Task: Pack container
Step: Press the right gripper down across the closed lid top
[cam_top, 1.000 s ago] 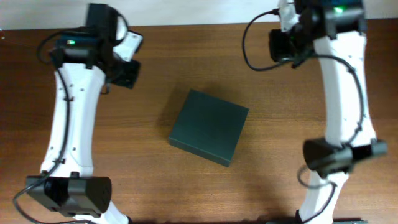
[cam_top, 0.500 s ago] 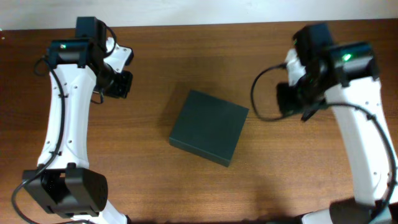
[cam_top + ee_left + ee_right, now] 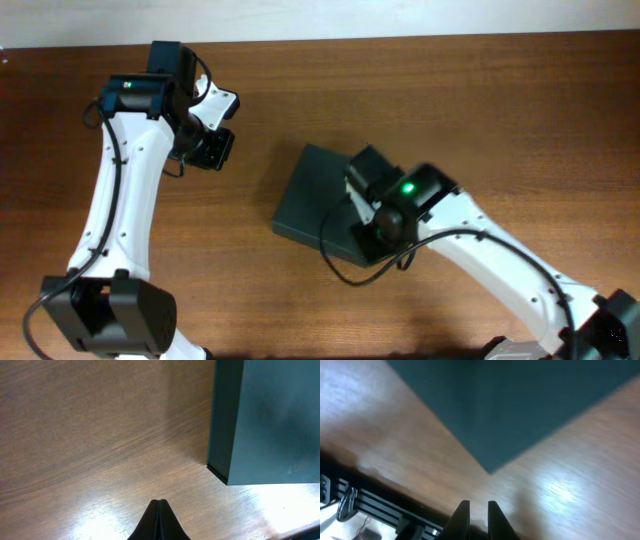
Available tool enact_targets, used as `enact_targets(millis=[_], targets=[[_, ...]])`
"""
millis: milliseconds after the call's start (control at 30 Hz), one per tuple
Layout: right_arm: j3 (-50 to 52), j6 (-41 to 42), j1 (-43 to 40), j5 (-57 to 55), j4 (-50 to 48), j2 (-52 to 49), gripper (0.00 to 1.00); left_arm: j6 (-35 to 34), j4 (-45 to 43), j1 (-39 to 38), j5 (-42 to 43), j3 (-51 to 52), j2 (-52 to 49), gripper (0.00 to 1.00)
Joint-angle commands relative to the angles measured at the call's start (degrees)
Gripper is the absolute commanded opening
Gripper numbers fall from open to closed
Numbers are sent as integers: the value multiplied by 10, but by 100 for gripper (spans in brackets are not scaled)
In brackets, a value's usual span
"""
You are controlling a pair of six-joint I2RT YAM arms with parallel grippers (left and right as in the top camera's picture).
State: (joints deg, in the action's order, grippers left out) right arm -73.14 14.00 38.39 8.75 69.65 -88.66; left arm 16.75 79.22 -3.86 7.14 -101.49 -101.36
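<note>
The dark green container [image 3: 312,192] lies closed in the middle of the wooden table, turned at an angle. In the left wrist view its near corner and side wall [image 3: 270,420] rise at the upper right. My left gripper [image 3: 212,150] hovers to the container's left, apart from it, its jaws pressed together and empty [image 3: 160,502]. My right gripper [image 3: 383,232] hangs over the container's right half and hides part of the lid. In the right wrist view the container [image 3: 510,405] fills the top; the right gripper [image 3: 478,505] shows only a narrow slit with nothing in it.
Bare wood table [image 3: 500,110] surrounds the box. The right wrist view shows the table's front edge with a black rail [image 3: 375,502] and cables below it. The left arm's base [image 3: 110,315] stands at the front left.
The right arm has swung from the far right in over the container. The left gripper has shifted a little right, toward the box. The container has not moved.
</note>
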Motion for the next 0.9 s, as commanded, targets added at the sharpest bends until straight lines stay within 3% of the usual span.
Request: enact_targets(millis=[0,433,733,867], targets=[[50,16,18,48,-32,5,12,9,-2,-2,11,2,19,2],[141,-31,21,76,-80,-7,12,9,-2,-2,17,2,19,2],[149,-29,21,75,-118,-31,13,9,-3,-2,21,2,19,2],[149,14,20,33,-142,-37,13,9,-3,-2,21,2,19,2]])
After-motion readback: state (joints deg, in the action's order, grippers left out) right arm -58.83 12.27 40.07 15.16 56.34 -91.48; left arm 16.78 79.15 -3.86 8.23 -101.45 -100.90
